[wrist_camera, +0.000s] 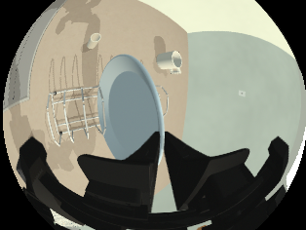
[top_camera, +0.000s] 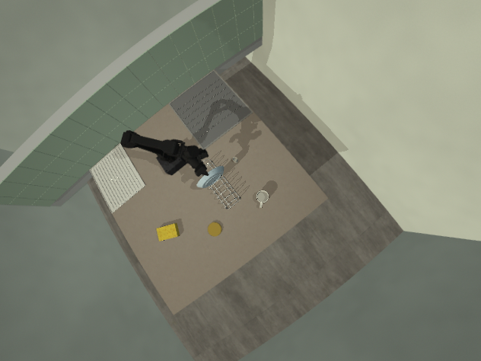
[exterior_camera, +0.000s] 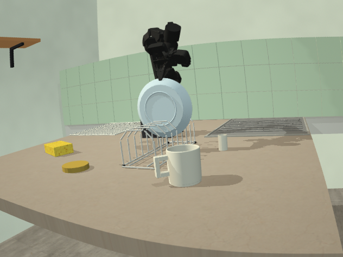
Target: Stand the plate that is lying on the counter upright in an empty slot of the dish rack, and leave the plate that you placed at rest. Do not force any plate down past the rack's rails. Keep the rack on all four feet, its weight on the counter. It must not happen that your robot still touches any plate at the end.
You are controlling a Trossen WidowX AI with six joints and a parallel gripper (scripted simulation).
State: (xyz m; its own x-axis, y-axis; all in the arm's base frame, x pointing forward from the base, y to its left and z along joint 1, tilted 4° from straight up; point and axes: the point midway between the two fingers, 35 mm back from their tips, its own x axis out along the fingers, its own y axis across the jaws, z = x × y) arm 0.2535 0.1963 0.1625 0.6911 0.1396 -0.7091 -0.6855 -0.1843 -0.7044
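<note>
A pale blue plate [top_camera: 209,177] [exterior_camera: 164,106] [wrist_camera: 133,114] is held nearly upright, leaning a little. My gripper [top_camera: 202,170] [exterior_camera: 166,78] [wrist_camera: 161,134] is shut on its top rim. The plate's lower edge sits among the upright wires at the end of the wire dish rack [top_camera: 229,195] [exterior_camera: 134,167] [wrist_camera: 67,114] nearest the arm's base. I cannot tell whether the plate rests on the rails. The rack's other slots are empty, and it stands level on the counter [exterior_camera: 249,193].
A cream mug [top_camera: 262,196] [exterior_camera: 184,166] [wrist_camera: 170,60] stands just past the rack's other end. A small cup [top_camera: 234,159] [exterior_camera: 222,142], a yellow sponge [top_camera: 167,232] [exterior_camera: 58,148] and a yellow disc [top_camera: 214,229] [exterior_camera: 75,166] lie around. A white mat [top_camera: 117,177] and a grey grate [top_camera: 209,107] are by the wall.
</note>
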